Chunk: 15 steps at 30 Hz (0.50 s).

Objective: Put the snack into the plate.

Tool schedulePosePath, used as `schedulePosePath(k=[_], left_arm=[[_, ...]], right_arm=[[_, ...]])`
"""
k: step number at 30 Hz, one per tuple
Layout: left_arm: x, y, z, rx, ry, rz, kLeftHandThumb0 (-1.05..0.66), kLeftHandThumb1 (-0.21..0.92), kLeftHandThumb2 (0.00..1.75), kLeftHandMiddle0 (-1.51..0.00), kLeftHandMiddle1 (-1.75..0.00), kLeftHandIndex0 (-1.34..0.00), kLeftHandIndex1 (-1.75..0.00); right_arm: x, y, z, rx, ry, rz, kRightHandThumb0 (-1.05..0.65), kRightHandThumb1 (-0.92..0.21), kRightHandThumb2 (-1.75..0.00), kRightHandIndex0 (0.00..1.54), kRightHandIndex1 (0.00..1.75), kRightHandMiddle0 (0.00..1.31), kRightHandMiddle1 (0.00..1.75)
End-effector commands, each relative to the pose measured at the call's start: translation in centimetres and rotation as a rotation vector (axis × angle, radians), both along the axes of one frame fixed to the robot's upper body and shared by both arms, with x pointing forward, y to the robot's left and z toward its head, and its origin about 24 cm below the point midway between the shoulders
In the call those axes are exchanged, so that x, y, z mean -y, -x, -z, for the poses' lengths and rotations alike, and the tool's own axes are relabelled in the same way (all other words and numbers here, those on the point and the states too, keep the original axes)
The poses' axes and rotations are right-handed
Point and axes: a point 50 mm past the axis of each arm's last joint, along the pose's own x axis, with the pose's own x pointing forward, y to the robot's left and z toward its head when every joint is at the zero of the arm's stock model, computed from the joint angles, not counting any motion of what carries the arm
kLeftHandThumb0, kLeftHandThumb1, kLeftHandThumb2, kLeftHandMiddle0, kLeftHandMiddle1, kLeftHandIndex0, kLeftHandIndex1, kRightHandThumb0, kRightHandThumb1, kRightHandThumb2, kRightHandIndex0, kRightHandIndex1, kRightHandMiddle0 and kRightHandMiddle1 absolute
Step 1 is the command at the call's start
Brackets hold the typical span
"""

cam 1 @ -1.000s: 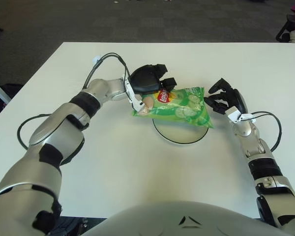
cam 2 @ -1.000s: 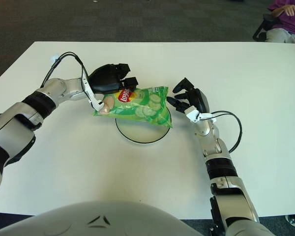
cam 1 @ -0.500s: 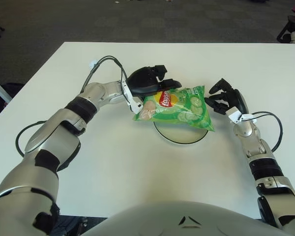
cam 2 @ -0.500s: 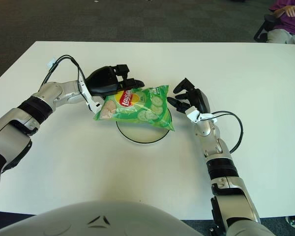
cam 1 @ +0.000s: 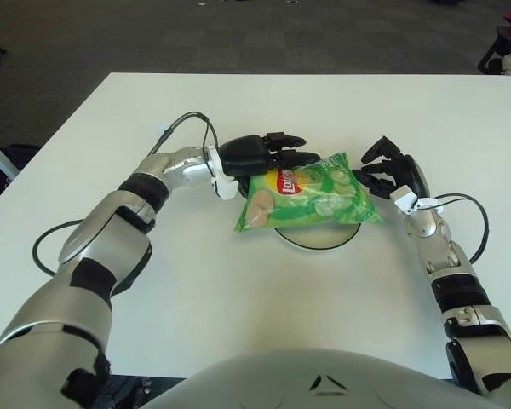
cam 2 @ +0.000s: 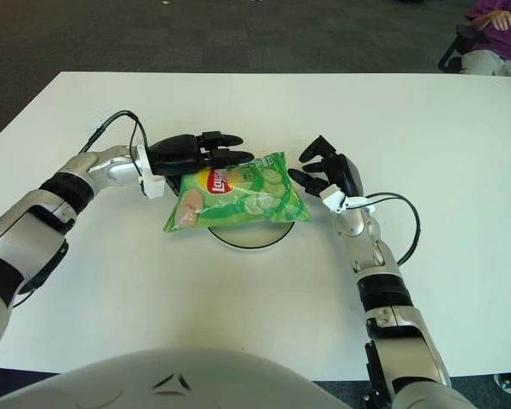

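A green Lay's snack bag [cam 1: 311, 200] lies flat across the white, dark-rimmed plate [cam 1: 317, 244] at the table's middle, and its left end hangs past the rim. My left hand [cam 1: 300, 153] is stretched out at the bag's upper left edge, its fingers [cam 1: 281, 138] straight and spread, touching or just above the bag's top and gripping nothing. My right hand [cam 1: 370, 170] is just right of the bag, fingers relaxed and apart, holding nothing. The bag hides most of the plate.
The white table [cam 1: 238, 290] ends at a dark carpet beyond its far edge. A black cable [cam 1: 38, 234] loops by my left forearm and another cable [cam 1: 479, 223] by my right wrist. A seated person in purple [cam 2: 494, 17] is at the far right.
My left hand lowered the bag onto the plate and its fingers straightened off it. The bag went from tilted and lifted to lying flat. The right hand stayed put.
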Motion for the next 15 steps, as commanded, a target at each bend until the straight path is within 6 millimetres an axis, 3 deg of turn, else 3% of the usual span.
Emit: schedulePosePath(k=[1, 5, 11, 15], left_arm=[[0.1, -0.5, -0.6, -0.177, 0.119, -0.003, -1.03, 0.92, 0.33, 0.0, 0.0, -0.02, 0.0], [-0.2, -1.0, -1.1, -0.386, 0.228, 0.039, -1.03, 0.92, 0.33, 0.0, 0.0, 0.0, 0.0], [-1.1, -1.7, -2.0, -0.517, 0.29, 0.105, -1.01, 0.92, 0.29, 0.0, 0.0, 0.0, 0.0], [-1.7, -2.7, -1.7, -0.698, 0.369, 0.095, -1.01, 0.92, 0.27, 0.0, 0.0, 0.0, 0.0]], right_arm=[[0.5, 0.0, 0.9, -0.05, 0.035, 0.026, -0.36, -0.92, -0.42, 1.01, 0.25, 0.3, 1.63], [0.5, 0.0, 1.0, -0.053, 0.036, 0.029, -0.36, -0.92, -0.42, 1.01, 0.25, 0.3, 1.63], [0.5, -0.1, 1.2, -0.06, 0.041, 0.032, -0.36, -0.92, -0.42, 1.01, 0.24, 0.3, 1.63], [0.5, -0.2, 1.2, -0.063, 0.043, 0.032, -0.36, -0.92, -0.42, 1.01, 0.24, 0.3, 1.63]])
